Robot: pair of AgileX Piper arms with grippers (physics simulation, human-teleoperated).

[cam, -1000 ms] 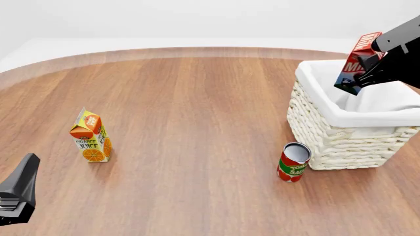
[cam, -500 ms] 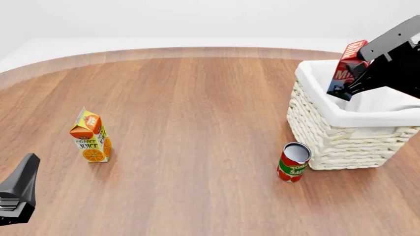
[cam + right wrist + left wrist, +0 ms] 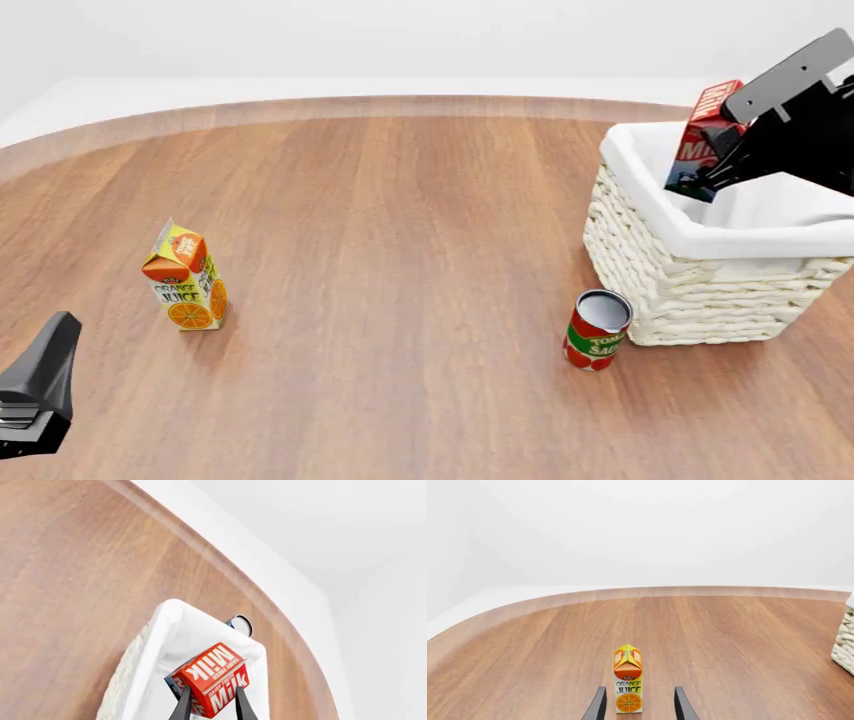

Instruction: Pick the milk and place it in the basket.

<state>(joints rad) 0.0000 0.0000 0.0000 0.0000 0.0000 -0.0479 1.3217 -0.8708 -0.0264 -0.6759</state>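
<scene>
The right gripper (image 3: 711, 172) is holding the milk (image 3: 705, 140) tilted in the air above the far left part of the basket (image 3: 694, 270), its jaws clamped on the carton's sides. The left gripper (image 3: 638, 707) is idling low over the table (image 3: 400, 200), jaws apart, facing an orange juice carton (image 3: 184, 276). A tomato sauce can (image 3: 597, 330) is standing just beside the basket's near left corner.
</scene>
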